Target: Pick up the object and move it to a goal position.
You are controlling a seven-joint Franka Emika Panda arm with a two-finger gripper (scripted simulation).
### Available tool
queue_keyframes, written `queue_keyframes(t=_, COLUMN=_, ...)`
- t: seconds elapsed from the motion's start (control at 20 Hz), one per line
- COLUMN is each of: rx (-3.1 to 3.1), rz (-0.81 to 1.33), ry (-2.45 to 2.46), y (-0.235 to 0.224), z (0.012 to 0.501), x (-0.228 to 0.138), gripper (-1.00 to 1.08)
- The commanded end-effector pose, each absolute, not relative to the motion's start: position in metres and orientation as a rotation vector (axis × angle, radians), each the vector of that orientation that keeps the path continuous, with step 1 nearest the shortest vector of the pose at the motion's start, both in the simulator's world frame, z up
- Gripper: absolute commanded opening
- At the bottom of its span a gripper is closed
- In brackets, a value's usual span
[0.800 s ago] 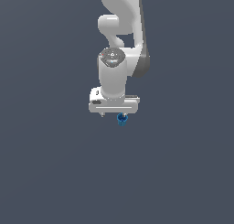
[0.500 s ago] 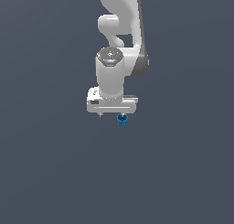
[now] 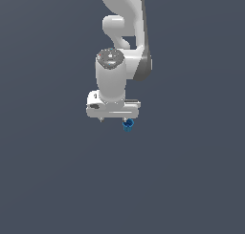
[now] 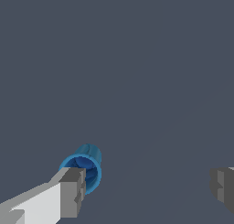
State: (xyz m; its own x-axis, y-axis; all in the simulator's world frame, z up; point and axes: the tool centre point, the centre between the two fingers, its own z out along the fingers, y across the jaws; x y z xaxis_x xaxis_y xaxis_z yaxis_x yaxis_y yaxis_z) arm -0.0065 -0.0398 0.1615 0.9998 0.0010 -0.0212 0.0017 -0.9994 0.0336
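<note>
The object [image 3: 127, 125] is a small blue ribbed cup, much smaller than the white hand above it. In the exterior view it shows just under the hand's right end. My gripper [image 3: 114, 119] points down over the grey ground. In the wrist view the object [image 4: 84, 167] turns its open mouth toward the camera and sits right beside one grey fingertip [image 4: 73, 191]. The other fingertip [image 4: 223, 185] stands far off. The gripper [image 4: 146, 189] is open, and the object is at one finger rather than centred in the gap. I cannot tell whether that finger touches it.
Plain dark grey ground fills both views. The white arm [image 3: 122, 32] rises to the top edge of the exterior view. No other object or goal marker shows.
The hand has shifted a little toward the exterior view's left. The blue object has stayed where it was.
</note>
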Motion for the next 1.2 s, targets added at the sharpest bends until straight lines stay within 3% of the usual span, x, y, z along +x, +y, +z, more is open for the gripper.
queue_keyframes(t=0.0, rx=3.108, rz=-0.033, ry=0.016, y=-0.038, z=0.159, x=-0.008, gripper=1.0)
queue_keyframes(t=1.15, rx=3.1, rz=0.0, ry=0.509, y=0.029, z=0.091, x=-0.057, gripper=1.0)
